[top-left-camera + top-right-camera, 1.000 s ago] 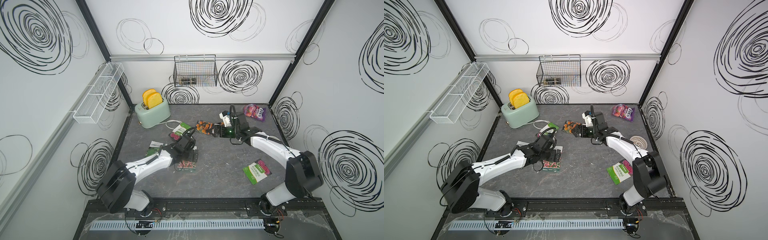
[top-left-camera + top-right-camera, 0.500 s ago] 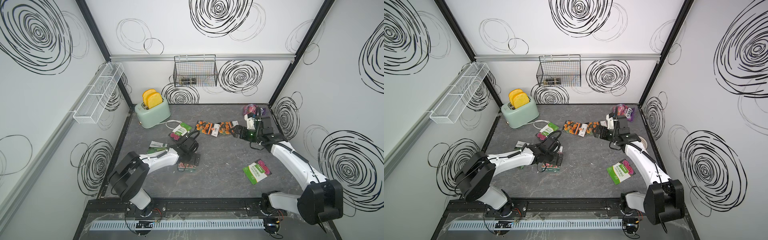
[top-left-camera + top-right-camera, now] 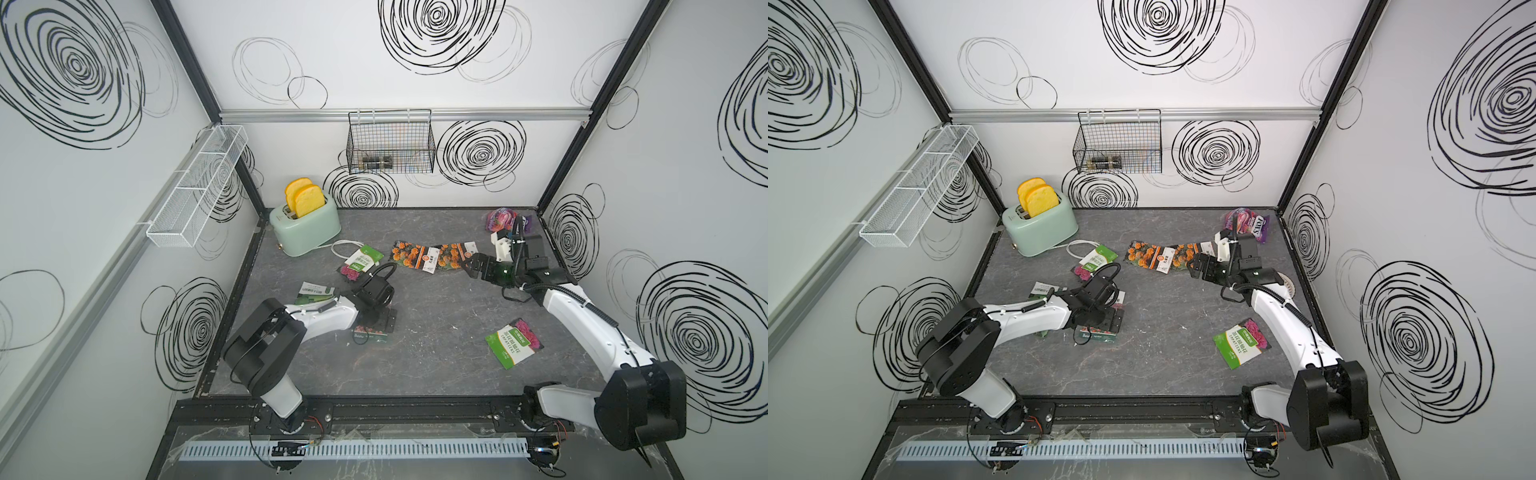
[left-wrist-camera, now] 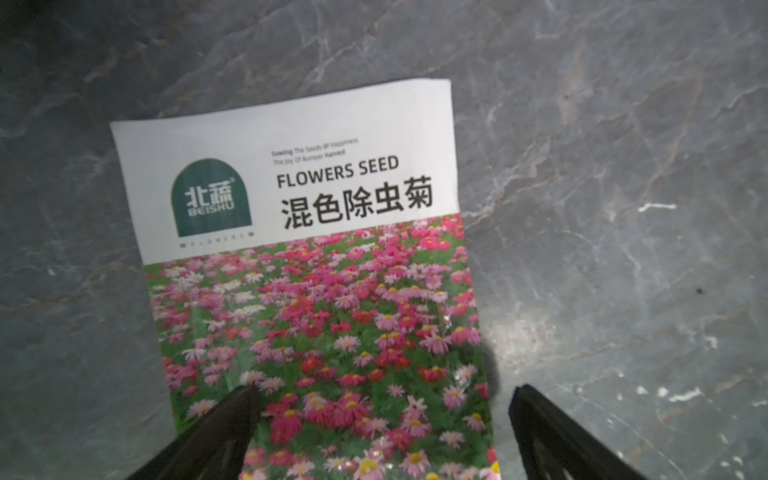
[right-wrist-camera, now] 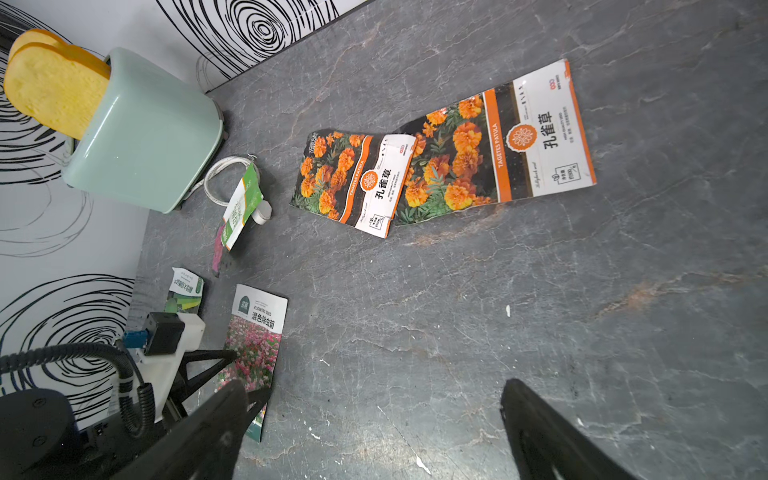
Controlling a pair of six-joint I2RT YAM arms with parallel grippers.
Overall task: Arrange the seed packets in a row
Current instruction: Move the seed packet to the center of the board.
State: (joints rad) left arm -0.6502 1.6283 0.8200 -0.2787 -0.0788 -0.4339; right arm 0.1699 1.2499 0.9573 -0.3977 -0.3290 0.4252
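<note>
Two orange marigold seed packets (image 3: 409, 255) (image 3: 451, 257) lie overlapping end to end at the back middle. My right gripper (image 3: 471, 266) (image 5: 372, 388) hovers open just right of them, with only bare table between its fingers. My left gripper (image 3: 376, 322) (image 4: 384, 392) is open, low over the pink flower-field packet (image 4: 316, 291). One finger is over the packet, the other past its edge. One green-white packet (image 3: 360, 262) lies near the toaster, another (image 3: 514, 343) at the front right. A dark green packet (image 3: 313, 293) lies by my left arm.
A mint toaster (image 3: 305, 226) with toast stands at the back left, its white cable (image 3: 345, 249) under the nearby packet. A purple-pink candy bag (image 3: 505, 218) sits in the back right corner. A wire basket (image 3: 390, 145) hangs on the back wall and a white rack (image 3: 195, 187) on the left wall.
My right gripper has drawn back to the right off the marigold packets, uncovering the second one. My left gripper stays over the pink packet while its arm has folded.
</note>
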